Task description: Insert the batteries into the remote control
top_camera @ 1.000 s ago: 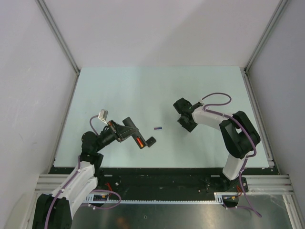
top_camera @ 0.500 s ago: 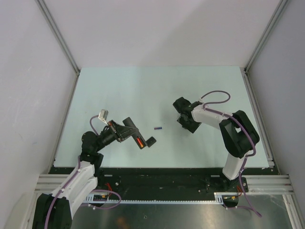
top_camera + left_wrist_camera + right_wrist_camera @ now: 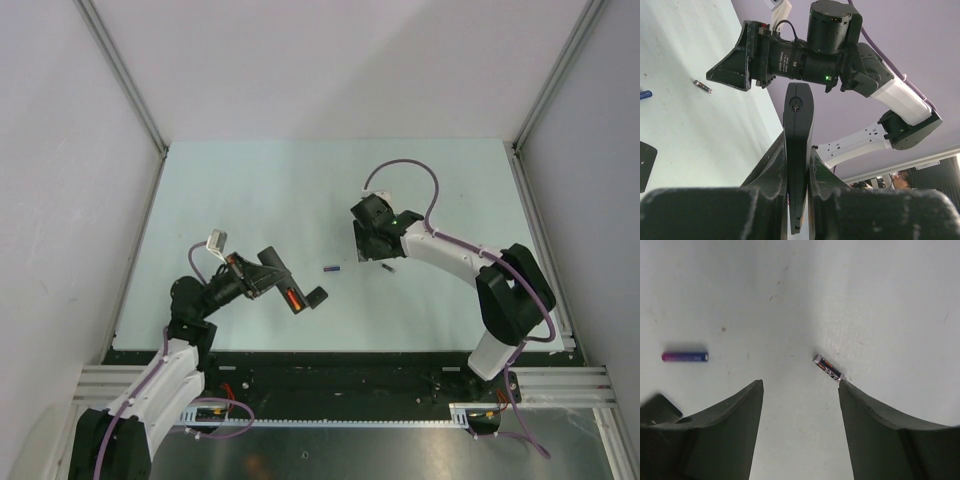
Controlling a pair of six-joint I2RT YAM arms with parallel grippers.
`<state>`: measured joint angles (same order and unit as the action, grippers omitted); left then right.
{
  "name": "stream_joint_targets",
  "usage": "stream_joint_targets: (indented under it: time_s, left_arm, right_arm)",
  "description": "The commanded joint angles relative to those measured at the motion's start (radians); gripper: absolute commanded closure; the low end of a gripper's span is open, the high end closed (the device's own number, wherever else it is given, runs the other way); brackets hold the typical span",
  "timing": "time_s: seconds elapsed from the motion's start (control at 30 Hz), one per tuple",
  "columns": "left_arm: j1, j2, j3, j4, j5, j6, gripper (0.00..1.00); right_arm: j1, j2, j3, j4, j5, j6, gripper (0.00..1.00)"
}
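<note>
Right gripper (image 3: pixel 800 390) spread open, empty. Dark battery (image 3: pixel 827 368) just beside, 1 o'clock. Probably light, rigid, rolls easily: pinch mid-length. Left gripper (image 3: pixel 797 165) clamps remote (image 3: pixel 798 125).

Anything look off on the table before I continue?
Nothing damaged or spilled. The dark battery and blue-purple battery lie loose and apart on the table, the dark one diagonal beside the open right claw.

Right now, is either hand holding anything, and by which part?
The left hand clamps the remote control by its front and back faces, near the middle of its length. The right hand is open, holding nothing.
</note>
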<state>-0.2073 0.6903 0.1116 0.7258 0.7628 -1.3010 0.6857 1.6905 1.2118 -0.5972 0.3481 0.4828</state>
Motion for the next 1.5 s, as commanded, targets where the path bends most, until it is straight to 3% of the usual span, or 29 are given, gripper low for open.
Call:
stream_joint_targets:
  time_s: [0.0,0.2,0.37,0.63,0.97,1.47]
  left_arm:
    - [-0.004,-0.032,-0.007,0.026,0.004,0.011,1.0]
    - [-0.004,-0.038,-0.013,0.026,0.023,0.014,1.0]
    - [-0.004,-0.018,0.0,0.026,0.044,0.023,1.0]
    - [-0.006,0.002,0.011,0.026,0.059,0.04,1.0]
    - [-0.007,0.026,0.02,0.024,0.058,0.054,1.0]
    - [-0.007,0.032,0.013,0.024,0.049,0.054,1.0]
  right_arm:
    - [-0.023,0.006,-0.017,0.069,-0.135,-0.38,0.35]
    - [-0.069,-0.026,-0.075,0.126,-0.261,-0.47,0.37]
    - [-0.094,0.037,-0.084,0.125,-0.304,-0.48,0.4]
    - [-0.123,0.061,-0.138,0.146,-0.313,-0.48,0.54]
    - [-0.169,0.029,-0.212,0.191,-0.337,-0.471,0.52]
    - [-0.089,-0.017,-0.213,0.116,-0.216,-0.202,0.56]
